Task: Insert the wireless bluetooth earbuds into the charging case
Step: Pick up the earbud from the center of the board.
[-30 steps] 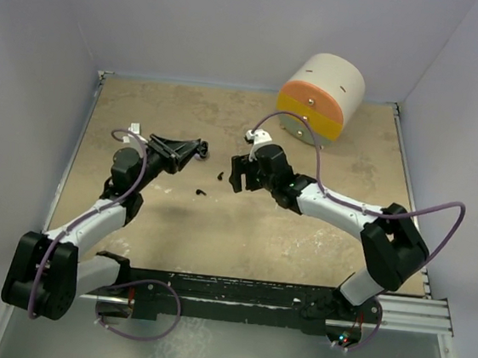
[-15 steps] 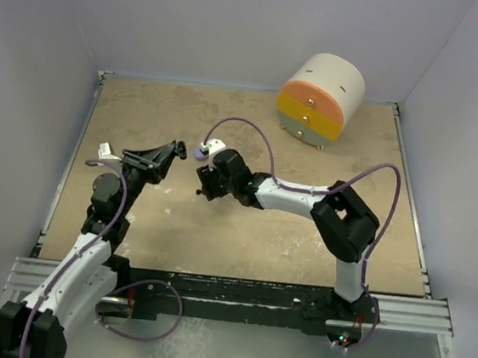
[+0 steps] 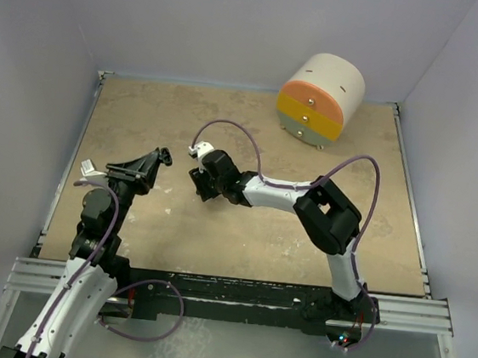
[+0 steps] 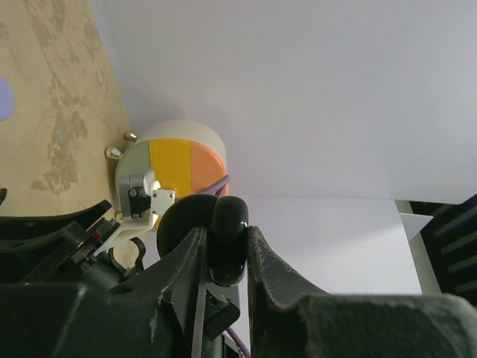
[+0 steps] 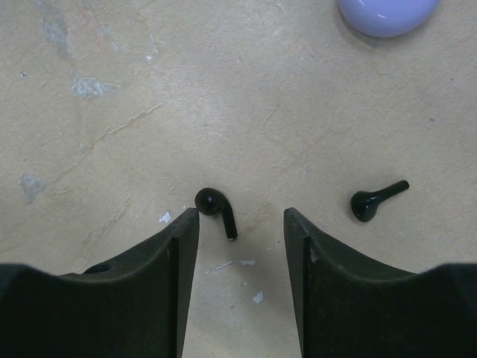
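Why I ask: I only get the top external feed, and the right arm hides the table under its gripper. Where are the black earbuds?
Observer: The right wrist view shows one black earbud lying on the table between the open fingers of the right gripper, close to one of them.
Operator: And the other one?
Observer: The second black earbud lies outside the fingers, off to the right side of that picture.
Operator: What is the left arm carrying?
Observer: The left wrist view shows the left gripper shut on a glossy black rounded thing.
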